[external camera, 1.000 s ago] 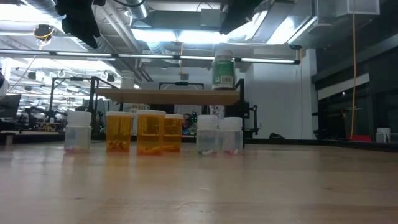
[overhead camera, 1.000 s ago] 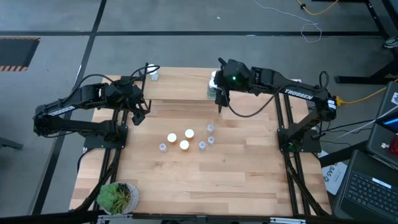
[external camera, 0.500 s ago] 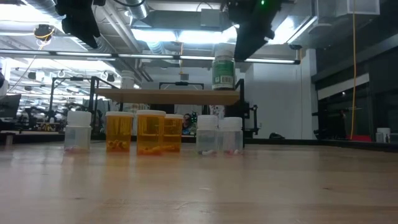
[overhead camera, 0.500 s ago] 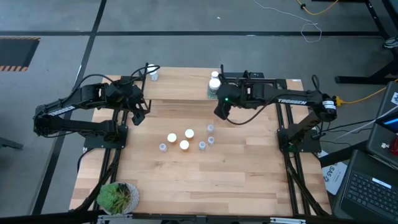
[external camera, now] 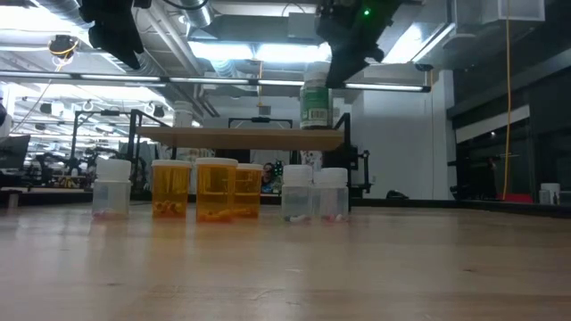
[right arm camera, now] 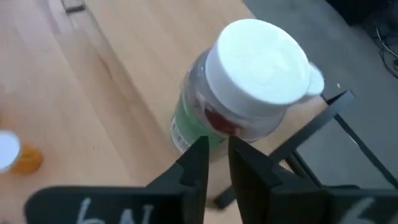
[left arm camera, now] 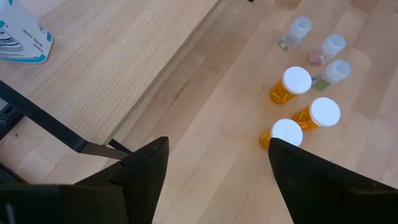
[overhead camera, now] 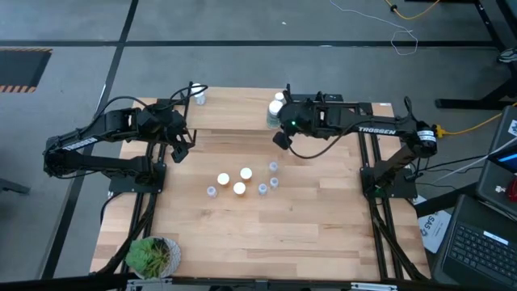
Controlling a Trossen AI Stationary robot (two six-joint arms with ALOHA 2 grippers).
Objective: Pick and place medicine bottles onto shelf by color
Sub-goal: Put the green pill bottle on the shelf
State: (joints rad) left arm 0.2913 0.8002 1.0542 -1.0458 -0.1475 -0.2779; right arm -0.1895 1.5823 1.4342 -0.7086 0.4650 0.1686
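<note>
Right hand [overhead camera: 279,139] hangs over the desk [overhead camera: 323,234] just in front of the shelf [overhead camera: 234,115], beside the green bottle [overhead camera: 275,111]; its fingers [right arm camera: 198,163] are nearly together with only a slim gap and nothing between them. Green bottle stands on the shelf's right end with its white cap [right arm camera: 257,51] on; it looks slightly tilted in the low view [external camera: 315,102], with the right arm dark above it. Left hand [overhead camera: 181,145] waits above the shelf's left front edge, fingers [left arm camera: 146,168] spread wide, nothing in them. On the desk's middle sit three orange bottles [overhead camera: 240,188] with white caps, close together, and small clear bottles: one [overhead camera: 212,192] to their left, three [overhead camera: 273,166] to their right. In the left wrist view the orange ones [left arm camera: 291,83] cluster beside three clear ones [left arm camera: 300,28]. Another small bottle [overhead camera: 199,99] stands at the shelf's far left corner. Potted plant [overhead camera: 152,255] is at the desk's near left corner, well apart from everything.
</note>
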